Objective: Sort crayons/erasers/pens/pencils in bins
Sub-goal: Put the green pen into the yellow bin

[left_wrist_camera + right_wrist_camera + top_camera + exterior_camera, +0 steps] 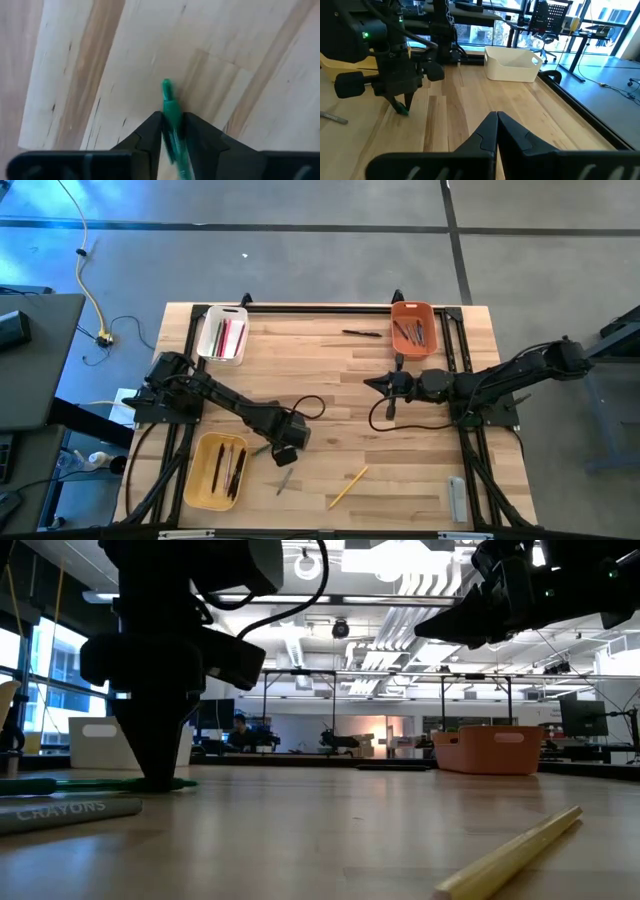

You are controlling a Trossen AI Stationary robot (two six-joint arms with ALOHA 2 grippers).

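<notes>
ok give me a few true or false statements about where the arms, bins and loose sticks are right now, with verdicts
1. The left tool has a green pen between its fingers, down at the table top. True.
2. The right tool is open. False: its fingers are shut together and hold nothing.
3. The orange bin sits at the far right of the table with sticks inside. True.
4. The yellow bin holds nothing. False: a few dark and reddish sticks lie in it.
5. A yellow pencil lies loose on the wood, outside every bin. True.
6. The white bin stands beside the orange one. False: it is at the far left, apart from it.
</notes>
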